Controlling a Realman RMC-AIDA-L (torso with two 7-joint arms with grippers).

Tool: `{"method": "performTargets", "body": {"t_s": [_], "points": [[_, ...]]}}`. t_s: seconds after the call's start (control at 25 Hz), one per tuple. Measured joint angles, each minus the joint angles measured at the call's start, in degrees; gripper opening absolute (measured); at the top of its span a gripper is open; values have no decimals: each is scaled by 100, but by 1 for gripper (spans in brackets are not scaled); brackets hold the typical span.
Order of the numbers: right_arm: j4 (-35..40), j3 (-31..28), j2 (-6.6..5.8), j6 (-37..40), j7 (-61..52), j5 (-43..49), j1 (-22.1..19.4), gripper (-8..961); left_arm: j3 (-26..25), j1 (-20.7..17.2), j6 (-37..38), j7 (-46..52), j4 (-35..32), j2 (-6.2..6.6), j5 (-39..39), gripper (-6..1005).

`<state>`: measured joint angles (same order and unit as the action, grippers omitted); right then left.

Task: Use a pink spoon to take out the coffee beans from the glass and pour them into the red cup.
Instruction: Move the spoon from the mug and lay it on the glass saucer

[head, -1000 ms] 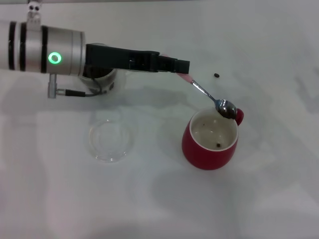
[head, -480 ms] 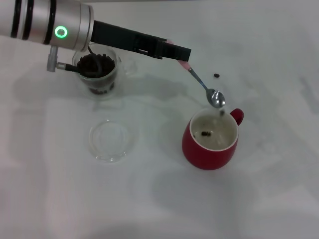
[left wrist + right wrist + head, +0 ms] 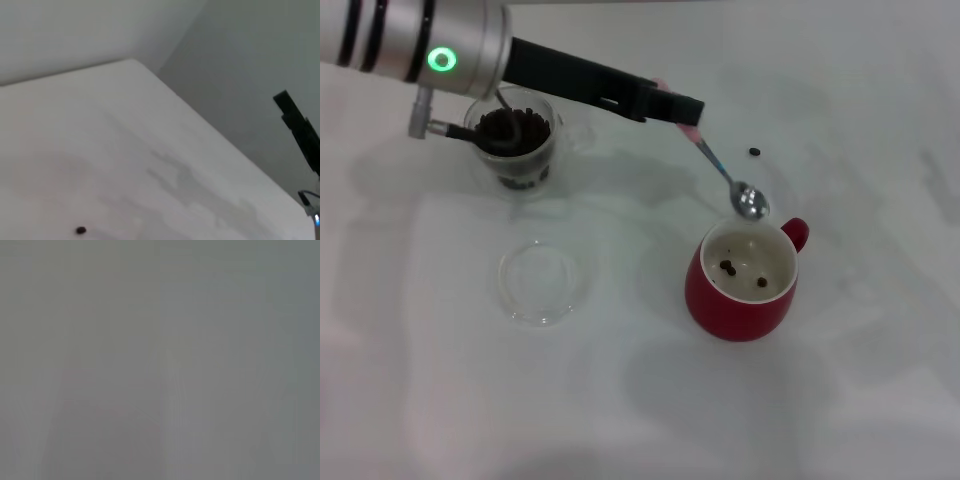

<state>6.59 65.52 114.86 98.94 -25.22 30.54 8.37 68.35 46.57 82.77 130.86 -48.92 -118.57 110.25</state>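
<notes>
One left gripper (image 3: 682,110) pinches the pink spoon (image 3: 725,178), bowl above the red cup (image 3: 742,282)

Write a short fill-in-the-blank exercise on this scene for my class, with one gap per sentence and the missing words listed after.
1. The left hand holds the pink spoon by its ____.
2. The spoon's bowl hangs just above the rim of the ____ cup.
3. The glass still holds many coffee ____.
4. One stray bean lies on the ____, beyond the cup.

Missing words: handle; red; beans; table
</notes>
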Motion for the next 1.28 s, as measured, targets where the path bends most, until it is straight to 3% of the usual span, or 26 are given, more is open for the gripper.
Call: {"method": "performTargets", "body": {"t_s": [0.32, 0.68, 0.92, 1.28], "points": [[24, -7, 0, -34, -4, -5, -3, 597, -59, -989, 72, 68, -799, 193, -523, 138], [64, -176, 1, -30, -73, -8, 3, 596, -536, -2023, 143, -179, -639, 256, -538, 138], [86, -368, 17, 35, -239, -12, 4, 595, -664, -2382, 154, -400, -64, 379, -541, 137], [88, -457, 9, 14, -279, -22, 9, 595, -1093, -2808, 209, -560, 6, 420, -534, 137]]}}
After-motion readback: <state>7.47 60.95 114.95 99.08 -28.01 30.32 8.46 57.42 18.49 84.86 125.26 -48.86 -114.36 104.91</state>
